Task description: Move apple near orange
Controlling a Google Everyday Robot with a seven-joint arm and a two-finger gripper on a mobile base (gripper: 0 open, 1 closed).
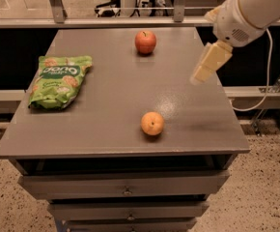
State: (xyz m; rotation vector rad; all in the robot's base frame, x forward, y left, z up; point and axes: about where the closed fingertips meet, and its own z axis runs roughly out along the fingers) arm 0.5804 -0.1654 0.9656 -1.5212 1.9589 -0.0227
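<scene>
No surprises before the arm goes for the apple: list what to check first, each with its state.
1. Apple in view, unobstructed, at the far middle of the table: ok.
2. Orange in view near the front edge, room beside it: ok.
3. Surface between the two fruits bare; chip bag lies off to the left: ok.
4. Gripper at the apple: not ok; it hovers over the table's right side, apart from both fruits.

Cut-off arm [258, 6], blurred gripper [207, 64]
The gripper hangs smeared over the bench's [106, 105] right edge; the arm is cropped top right.
</scene>
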